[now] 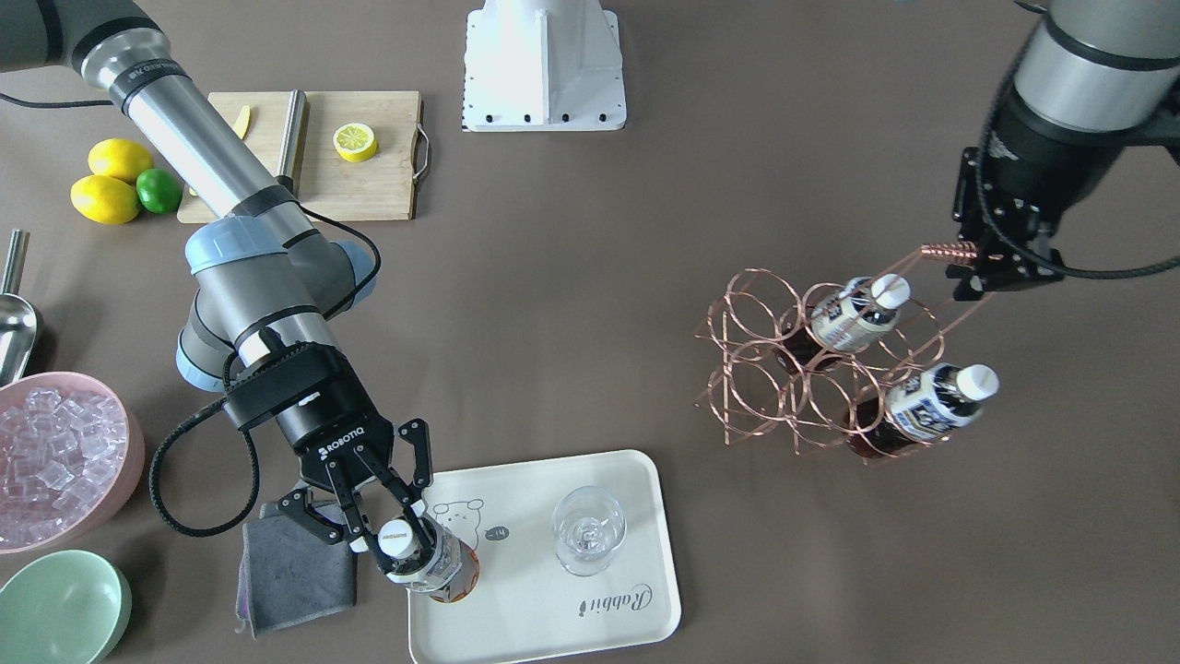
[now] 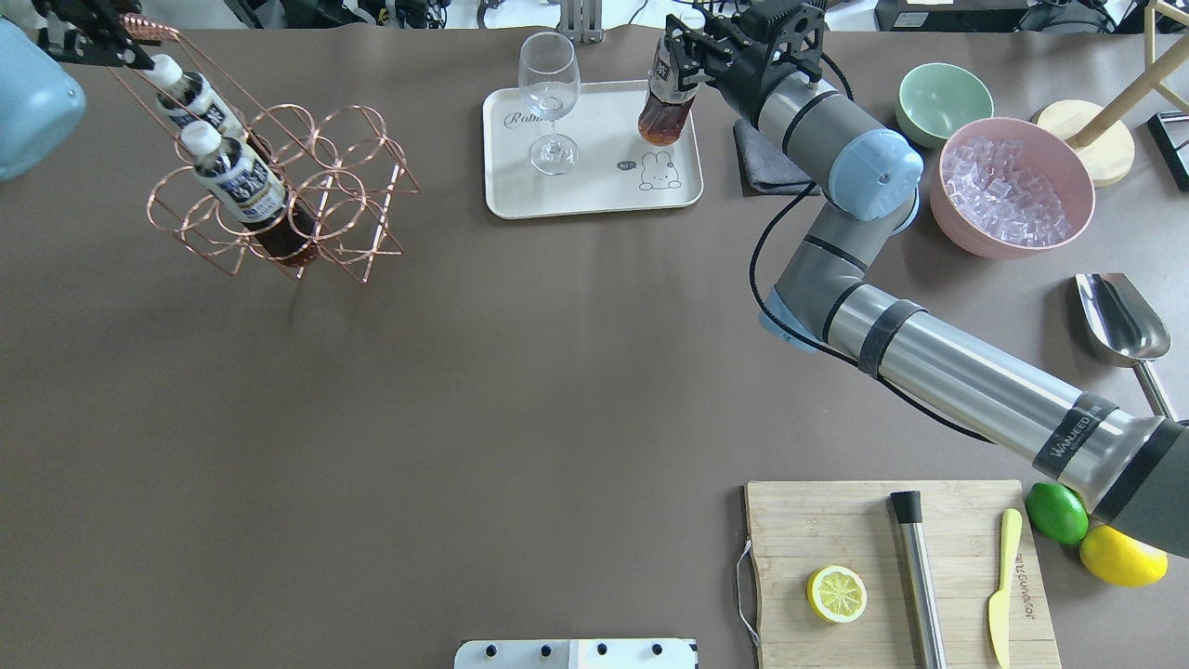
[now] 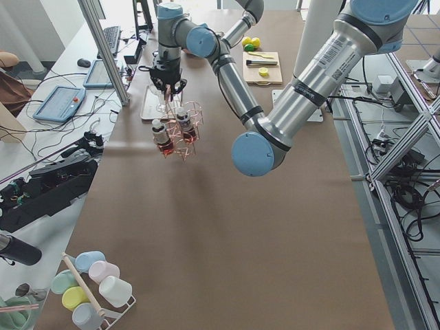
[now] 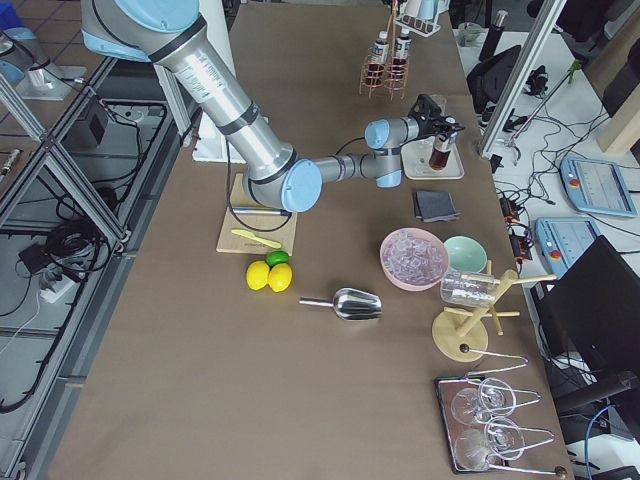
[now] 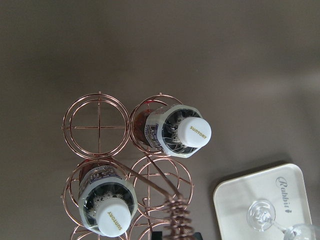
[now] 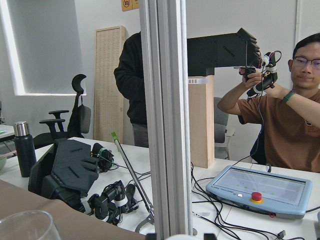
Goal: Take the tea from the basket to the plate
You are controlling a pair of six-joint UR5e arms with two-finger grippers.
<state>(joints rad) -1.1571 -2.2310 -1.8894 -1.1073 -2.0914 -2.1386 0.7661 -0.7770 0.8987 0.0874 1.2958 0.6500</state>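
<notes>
Glossy rose-gold metal wire basket [image 1: 811, 369]; clear plastic tea [image 1: 450, 566], white cap; smooth matt cream plate [image 1: 539, 613]; matt brown desk [image 1: 590, 304].

Right pincer [image 2: 681, 67] is closed on the neck of a tea bottle [image 2: 661, 116], held tilted with its base over the cream plate [image 2: 594, 200]. A stemmed glass [image 2: 550, 102] stands on the same plate. Left pincer [image 2: 97, 39] grips the handle of the copper wire basket [image 2: 307, 200], which carries two further bottles [image 2: 240, 181] above the brown tabletop [image 2: 464, 372].
</notes>
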